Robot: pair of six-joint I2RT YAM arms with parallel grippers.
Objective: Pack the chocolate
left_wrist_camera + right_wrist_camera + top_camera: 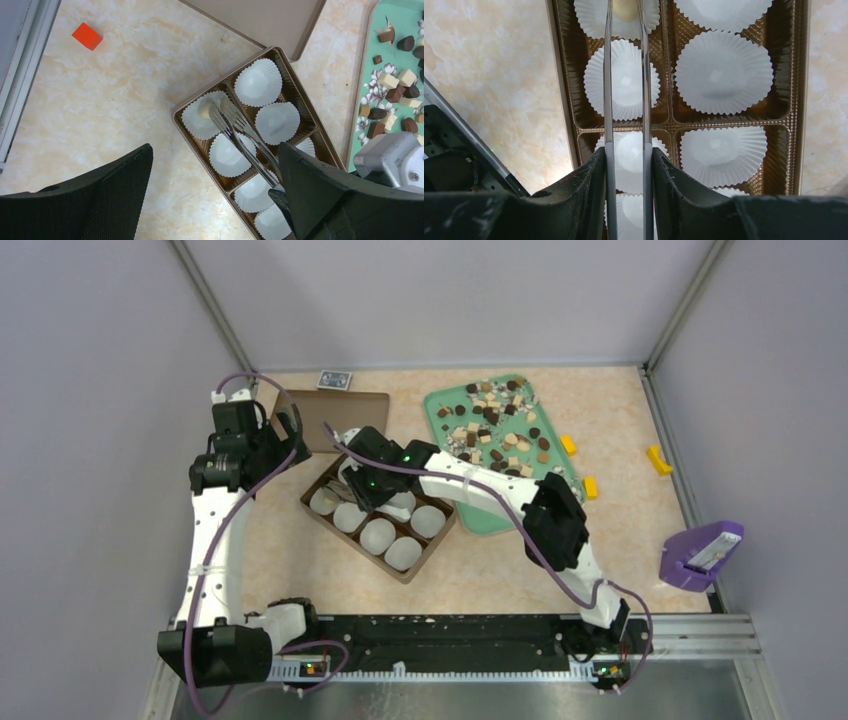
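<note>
Clamping tongs (607, 100), the right claw (626, 160) seats a chocolate (204, 110) in a corner cup (192, 125); next, lift clear; the left claw (215, 150) gapes empty.

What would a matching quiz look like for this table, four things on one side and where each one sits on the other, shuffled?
Things:
1. cream chocolate
2. tongs
3. green tray
4. lid

Places:
A. lying flat beyond the box
B. in a corner paper cup
C. clamped in the right gripper
D. right of the box, loaded with loose chocolates

Pairs: 1-B, 2-C, 3-D, 4-A.
</note>
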